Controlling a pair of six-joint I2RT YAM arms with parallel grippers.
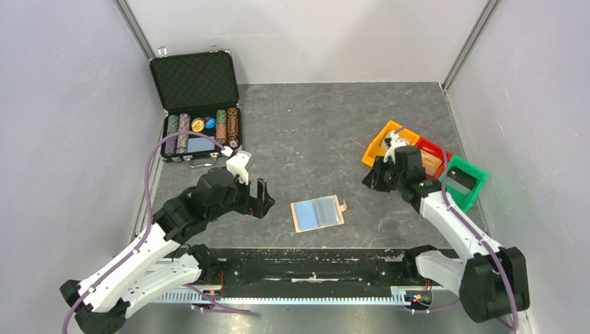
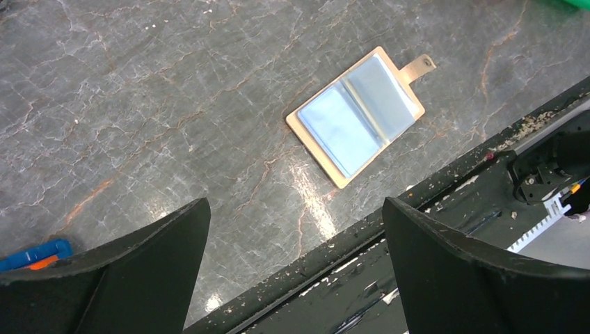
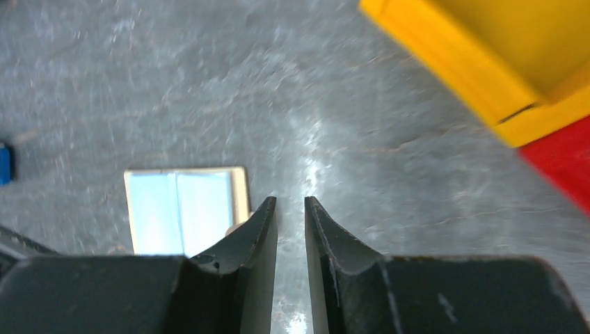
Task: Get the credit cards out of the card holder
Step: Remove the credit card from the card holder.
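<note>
The card holder (image 1: 317,213) lies open and flat near the table's front middle, with a tan rim, a light blue pocketed lining and a small tab (image 1: 341,204) on its right edge. The left wrist view shows the card holder (image 2: 355,115) ahead of the fingers, and the right wrist view has the card holder (image 3: 182,209) at lower left. I cannot make out any credit cards in the pockets. My left gripper (image 1: 263,198) (image 2: 293,205) hangs open just left of the holder, holding nothing. My right gripper (image 1: 369,179) (image 3: 289,200) hovers to the holder's right near the bins, its jaws a narrow gap apart and empty.
An orange bin (image 1: 379,142) (image 3: 487,56), a red bin (image 1: 437,148) and a green bin (image 1: 474,182) sit at the right, the last two with flat things inside. An open black chip case (image 1: 198,104) stands at the back left. A black rail (image 1: 313,261) runs along the near edge.
</note>
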